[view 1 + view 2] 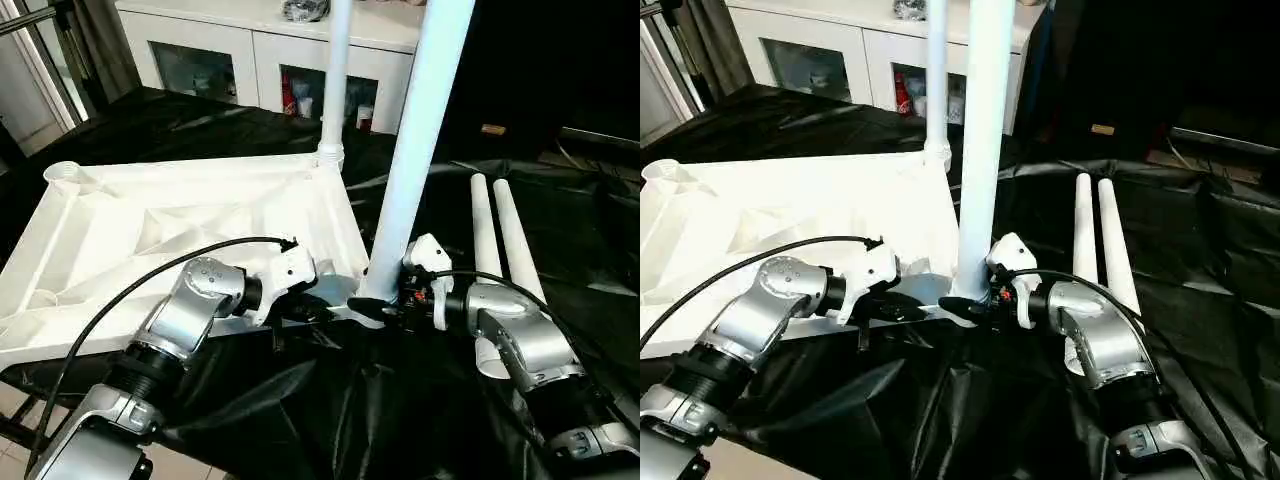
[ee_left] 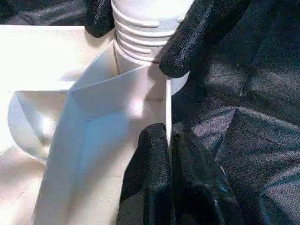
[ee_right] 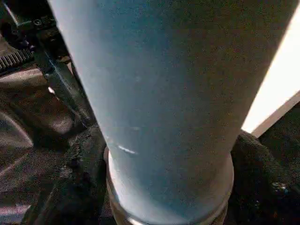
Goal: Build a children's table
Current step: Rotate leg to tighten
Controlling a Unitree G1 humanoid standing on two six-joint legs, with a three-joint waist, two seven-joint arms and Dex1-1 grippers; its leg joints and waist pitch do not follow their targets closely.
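Note:
The white tabletop (image 1: 150,230) lies underside up on the black-draped work table. One leg (image 1: 335,80) stands upright in its far corner socket. A second leg (image 1: 420,150) stands, leaning a little, at the near right corner, its threaded end (image 2: 140,33) at the socket. My right gripper (image 1: 378,300) is shut around that leg's base (image 3: 164,93), a black finger (image 2: 201,37) on each side. My left gripper (image 2: 168,136) is shut on the tabletop's thin rim wall just beside that corner. Two more legs (image 1: 500,235) lie side by side on the cloth to the right.
A white cabinet (image 1: 260,50) with glass doors stands behind the work table. A black cable (image 1: 150,275) arcs over my left forearm. The black cloth (image 1: 330,400) is wrinkled in front of me, and tiled floor (image 1: 15,455) shows past the table's near left edge.

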